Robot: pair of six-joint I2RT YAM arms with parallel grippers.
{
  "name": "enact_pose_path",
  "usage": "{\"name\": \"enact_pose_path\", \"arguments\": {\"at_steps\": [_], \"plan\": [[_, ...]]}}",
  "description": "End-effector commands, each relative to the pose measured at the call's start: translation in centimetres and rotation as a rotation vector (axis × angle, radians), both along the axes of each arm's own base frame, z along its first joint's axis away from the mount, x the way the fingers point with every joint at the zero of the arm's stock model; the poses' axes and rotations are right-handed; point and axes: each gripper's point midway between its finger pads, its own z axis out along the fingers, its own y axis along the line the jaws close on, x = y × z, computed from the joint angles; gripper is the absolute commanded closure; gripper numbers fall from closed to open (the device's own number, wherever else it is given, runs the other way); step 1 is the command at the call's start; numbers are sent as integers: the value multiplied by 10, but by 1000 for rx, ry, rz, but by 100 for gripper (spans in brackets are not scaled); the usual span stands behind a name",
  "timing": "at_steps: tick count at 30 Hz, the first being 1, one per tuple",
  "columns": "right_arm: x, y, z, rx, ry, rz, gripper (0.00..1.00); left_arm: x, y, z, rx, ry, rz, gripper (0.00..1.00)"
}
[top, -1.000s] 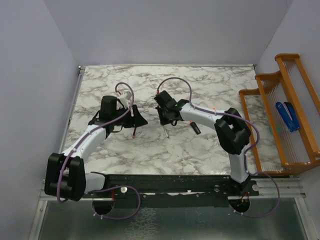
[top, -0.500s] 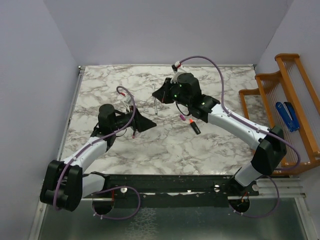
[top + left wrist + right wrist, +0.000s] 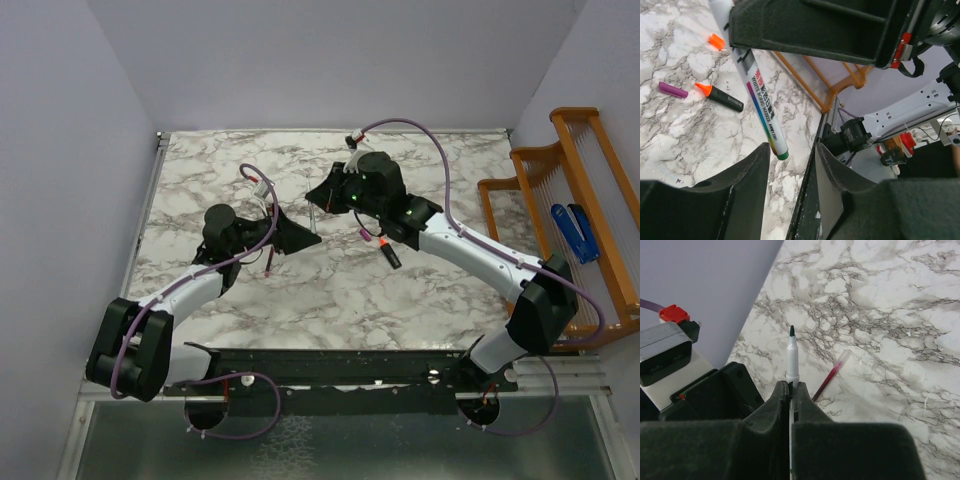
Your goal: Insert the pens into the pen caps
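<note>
Marble tabletop (image 3: 420,160); left pincer (image 3: 305,238) now nearer silver-grey pen (image 3: 760,92) in right pincer (image 3: 319,196).

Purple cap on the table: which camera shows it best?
The left wrist view: the purple cap lies plain on the table near the black marker. The top view shows only a tiny magenta speck; the right wrist view misses it.

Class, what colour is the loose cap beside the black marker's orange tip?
Magenta-purple; the cap shows best in the left wrist view.
</note>
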Motion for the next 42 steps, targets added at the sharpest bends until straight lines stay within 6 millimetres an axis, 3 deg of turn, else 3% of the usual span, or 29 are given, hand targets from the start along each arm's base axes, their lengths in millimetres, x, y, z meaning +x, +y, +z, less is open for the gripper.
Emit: {"name": "enact_pose_path", "arguments": {"at_steps": [1, 8, 21, 24, 27, 32, 35, 38, 42], "plan": [[-10, 2, 18, 44, -29, 38, 100, 5, -5, 14, -28, -47, -8, 59], [-12, 3, 18, 46, -29, 55, 99, 12, -6, 14, -30, -53, 10, 55], [-16, 4, 14, 56, -14, 69, 100, 23, -8, 17, -35, -55, 19, 59], [-16, 4, 14, 55, -14, 70, 100, 25, -9, 18, -37, -52, 17, 71], [-16, 5, 14, 56, -13, 73, 99, 26, -11, 15, -40, -18, 4, 100], [-15, 4, 14, 53, -16, 67, 99, 27, -12, 6, -35, 24, -2, 100], [-12, 0, 15, 38, -27, 39, 82, 26, -12, 5, -32, 15, 3, 100], [-4, -13, 23, 2, -67, -25, 58, 26, -9, 1, -29, 27, 7, 100], [9, -49, 47, -100, -184, -146, 48, 24, -1, -13, -16, 67, 15, 100]]}}
